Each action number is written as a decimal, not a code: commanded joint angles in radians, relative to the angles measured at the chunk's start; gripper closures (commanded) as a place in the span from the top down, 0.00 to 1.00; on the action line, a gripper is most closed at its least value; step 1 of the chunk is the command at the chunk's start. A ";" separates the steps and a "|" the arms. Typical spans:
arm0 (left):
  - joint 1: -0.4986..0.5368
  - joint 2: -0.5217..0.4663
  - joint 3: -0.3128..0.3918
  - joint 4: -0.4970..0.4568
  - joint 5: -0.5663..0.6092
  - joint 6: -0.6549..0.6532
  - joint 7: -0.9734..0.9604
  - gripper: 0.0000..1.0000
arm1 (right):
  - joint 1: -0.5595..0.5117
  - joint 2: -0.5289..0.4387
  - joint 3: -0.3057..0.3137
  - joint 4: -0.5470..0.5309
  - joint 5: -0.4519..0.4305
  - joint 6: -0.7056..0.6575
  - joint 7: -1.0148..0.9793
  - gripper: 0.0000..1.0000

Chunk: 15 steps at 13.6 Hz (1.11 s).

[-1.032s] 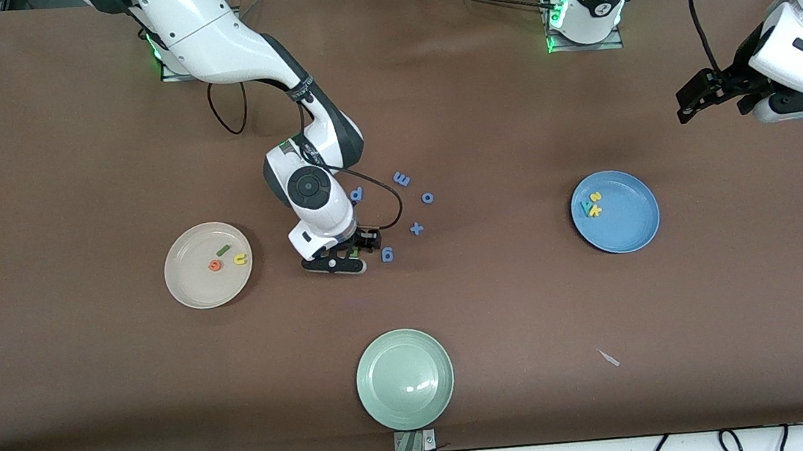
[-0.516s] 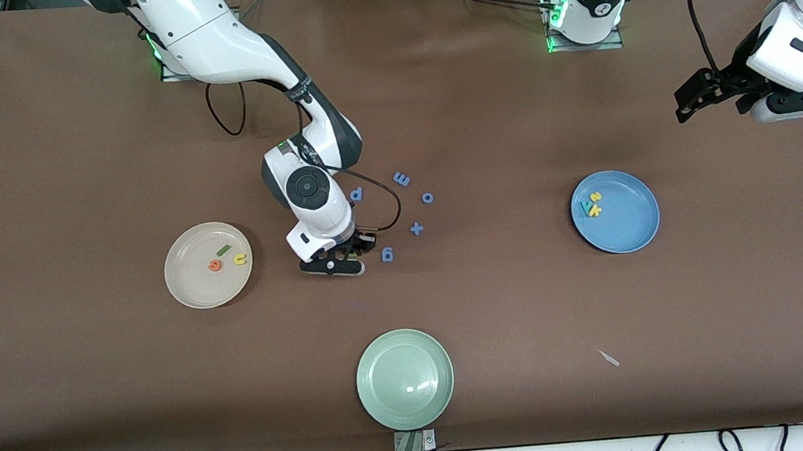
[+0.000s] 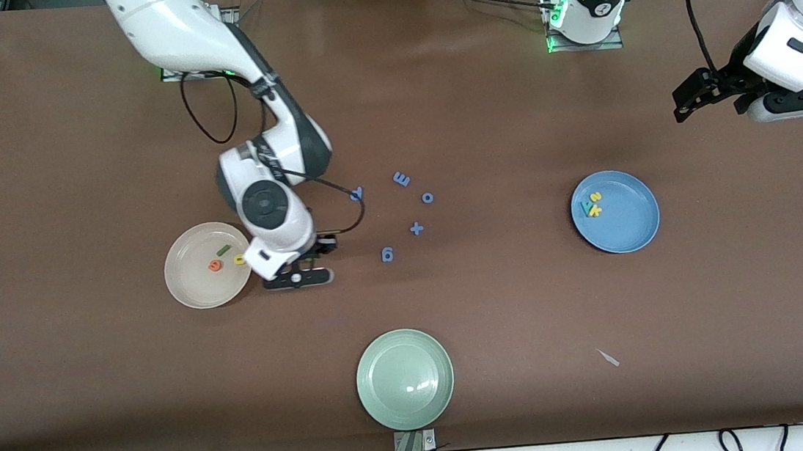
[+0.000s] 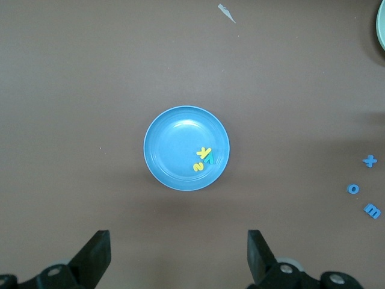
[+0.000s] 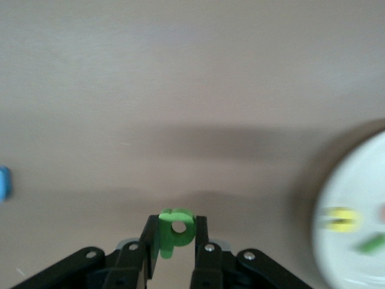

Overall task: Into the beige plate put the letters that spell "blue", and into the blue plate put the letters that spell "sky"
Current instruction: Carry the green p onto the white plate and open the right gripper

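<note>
Right gripper [image 5: 175, 245] has closed on the green "b" [image 5: 174, 232] and carried it, apparently airborne, beside the beige plate [image 3: 190, 290]; last "blue" letter pending. Left gripper [image 4: 178, 256] waits, jaws wide, empty.

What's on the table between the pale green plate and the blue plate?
Just a small pale scrap; otherwise bare brown table between the green plate and the blue plate, seen in the front view.

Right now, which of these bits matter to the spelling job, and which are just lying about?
In use: green looped foam "b" in right gripper; round cream-beige plate; round mid-blue plate; open left gripper, waiting.
Lying about: blue foam letters and plus sign; pale green plate.
</note>
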 commanded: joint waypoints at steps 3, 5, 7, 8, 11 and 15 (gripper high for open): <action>-0.001 0.009 0.001 0.026 -0.016 -0.020 0.014 1.00 | -0.078 -0.210 -0.084 -0.291 -0.014 0.036 -0.359 0.03; -0.001 0.009 -0.002 0.026 -0.015 -0.021 0.013 1.00 | -0.104 -0.233 -0.087 -0.409 -0.014 0.181 -0.421 0.04; -0.002 0.009 -0.002 0.026 -0.015 -0.021 0.013 1.00 | -0.109 -0.234 -0.087 -0.490 -0.013 0.300 -0.443 0.08; -0.001 0.009 0.000 0.026 -0.015 -0.021 0.014 1.00 | -0.114 -0.234 -0.087 -0.493 -0.013 0.303 -0.443 0.24; -0.001 0.009 0.000 0.026 -0.015 -0.020 0.014 1.00 | -0.114 -0.245 -0.087 -0.479 -0.011 0.300 -0.436 0.74; -0.004 0.009 0.000 0.026 -0.015 -0.021 0.014 1.00 | -0.114 -0.288 -0.086 -0.404 0.001 0.164 -0.423 0.79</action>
